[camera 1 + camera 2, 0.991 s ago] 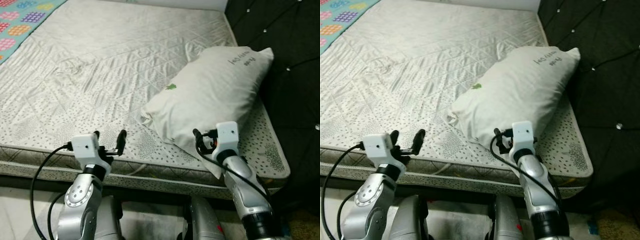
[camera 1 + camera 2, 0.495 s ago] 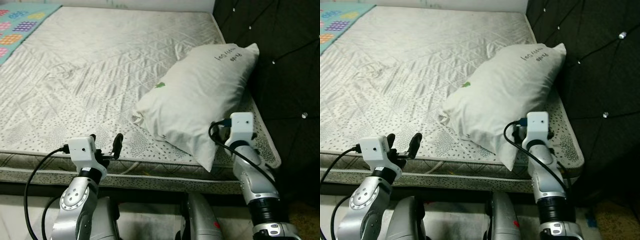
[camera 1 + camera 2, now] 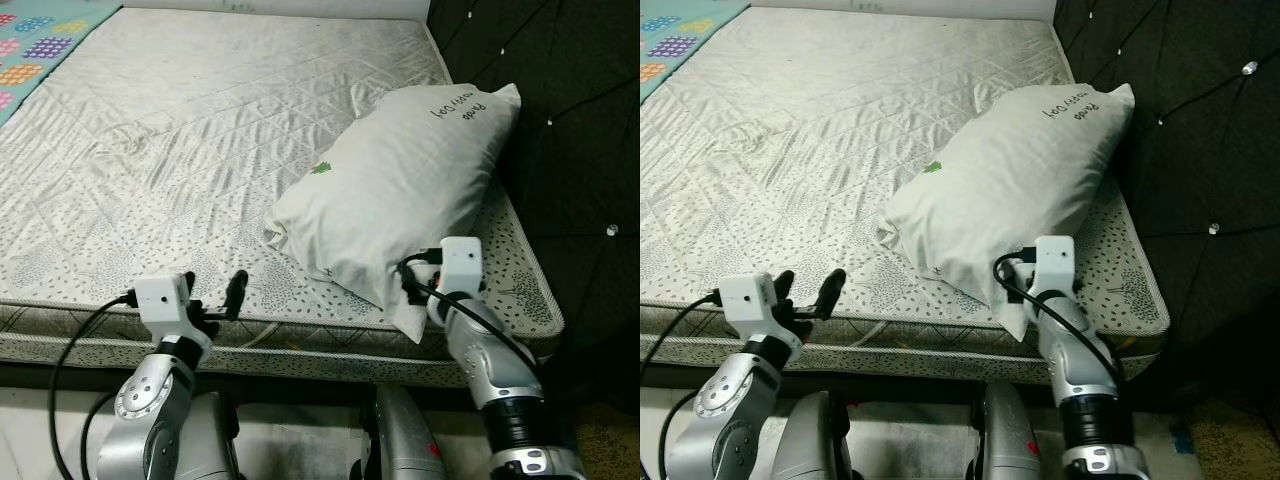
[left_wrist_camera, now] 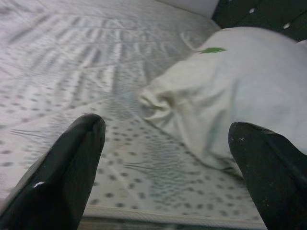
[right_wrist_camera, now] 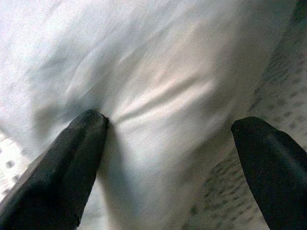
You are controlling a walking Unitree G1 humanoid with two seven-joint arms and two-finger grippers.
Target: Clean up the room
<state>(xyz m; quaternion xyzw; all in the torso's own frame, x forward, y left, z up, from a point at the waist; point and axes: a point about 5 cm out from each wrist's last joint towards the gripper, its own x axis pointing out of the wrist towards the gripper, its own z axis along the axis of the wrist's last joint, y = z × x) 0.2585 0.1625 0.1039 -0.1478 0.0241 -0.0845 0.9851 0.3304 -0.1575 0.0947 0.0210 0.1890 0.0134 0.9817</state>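
Note:
A white pillow (image 3: 400, 190) with a small green mark and dark writing lies on the right side of the grey patterned mattress (image 3: 180, 140), its far end against the headboard. My right gripper (image 3: 408, 283) is at the pillow's near bottom corner, by the mattress's front edge. In the right wrist view it is open (image 5: 172, 124), pillow fabric spans the space between the fingers, and one fingertip (image 5: 91, 129) dents the cloth. My left gripper (image 3: 213, 290) hovers open over the mattress's front edge, left of the pillow. The left wrist view shows the pillow (image 4: 230, 91) ahead of it.
A dark tufted headboard (image 3: 570, 120) rises along the right side of the bed. A colourful patchwork cover (image 3: 40, 40) lies at the far left corner. The mattress's front edge (image 3: 300, 350) runs just before my arms, with pale floor below.
My right gripper has swung left and down, from beside the pillow's corner into its fabric. The view has shifted slightly. The left gripper has barely moved.

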